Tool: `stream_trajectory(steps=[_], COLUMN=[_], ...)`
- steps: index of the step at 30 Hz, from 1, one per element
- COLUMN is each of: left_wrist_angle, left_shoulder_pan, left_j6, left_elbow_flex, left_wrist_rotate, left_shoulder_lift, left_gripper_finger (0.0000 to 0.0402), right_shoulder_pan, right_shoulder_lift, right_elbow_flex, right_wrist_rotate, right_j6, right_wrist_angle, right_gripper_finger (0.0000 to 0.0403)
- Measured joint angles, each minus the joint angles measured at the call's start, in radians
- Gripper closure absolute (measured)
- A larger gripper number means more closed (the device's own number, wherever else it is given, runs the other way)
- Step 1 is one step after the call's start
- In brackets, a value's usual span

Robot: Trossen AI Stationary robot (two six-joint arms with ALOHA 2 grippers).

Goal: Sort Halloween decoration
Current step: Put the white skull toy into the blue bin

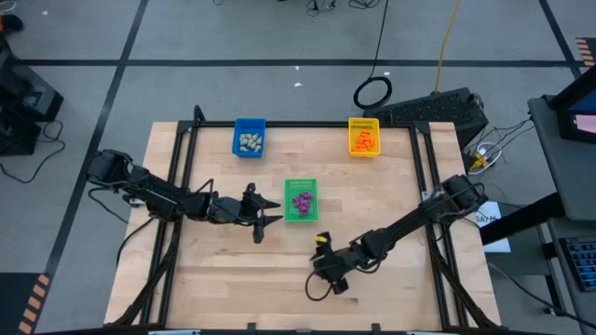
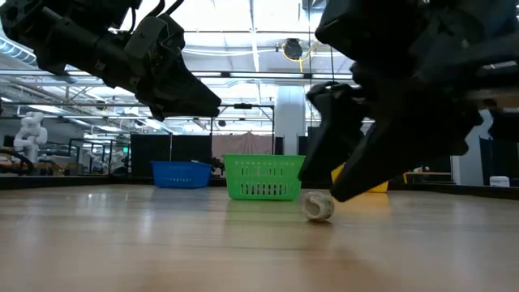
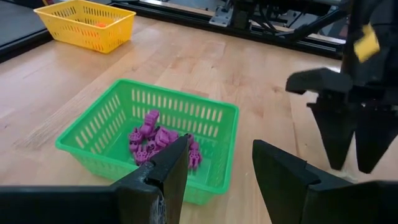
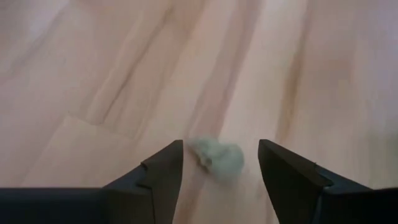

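Right gripper (image 4: 221,163): lowered to the wooden table (image 1: 391,219), fingers spread wide, nothing pinched; a pale grey-white trinket (image 4: 216,155) is seen lying on the wood between the two fingertips
Pale trinket: small, roundish, resting on the table just under the right gripper in the low view (image 2: 319,206), apart from every tray
Handling, as judged: the trinket is likely to be very light and hard, and apt to roll or skid on the smooth wood; it is best taken across its widest middle, with the fingers brought down either side until they touch the table, then closed gently
Left gripper (image 3: 221,165): held above the table, fingers spread, nothing held; the green tray (image 3: 214,112) sits just ahead of it
Green tray: a cluster of purple trinkets (image 3: 158,144) is gathered inside
Blue tray (image 1: 249,136): well beyond the left gripper, at the far edge of the table, pale trinkets (image 1: 249,142) lying in it
Yellow tray (image 1: 364,136): well beyond the right gripper, at the far edge, orange trinkets (image 1: 365,141) lying in it
Sorting, as judged: nearly complete; the pale trinket by the right gripper is the only loose piece that can be made out
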Motion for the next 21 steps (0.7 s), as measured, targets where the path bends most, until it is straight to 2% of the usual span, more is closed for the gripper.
stream_trajectory(steps=[5, 14, 21], left_wrist_angle=[-0.003, -0.026, -0.028], left_shoulder_pan=[0.0, 0.0, 0.0], left_j6=[0.0, 0.0, -0.001], left_elbow_flex=[0.0, 0.0, 0.0], left_wrist_rotate=[0.0, 0.0, 0.0], left_shoulder_lift=[0.0, 0.0, 0.0], left_gripper_finger=[0.0223, 0.0223, 0.0223], right_shoulder_pan=[-0.045, -0.128, -0.14], right_shoulder_lift=[0.03, 0.031, 0.03], right_elbow_flex=[0.0, 0.0, 0.002], right_wrist_rotate=[-0.109, -0.293, -0.287], right_j6=[-0.131, -0.134, -0.105], right_wrist_angle=[0.049, 0.034, -0.022], right_gripper_finger=[0.0207, 0.0237, 0.0269])
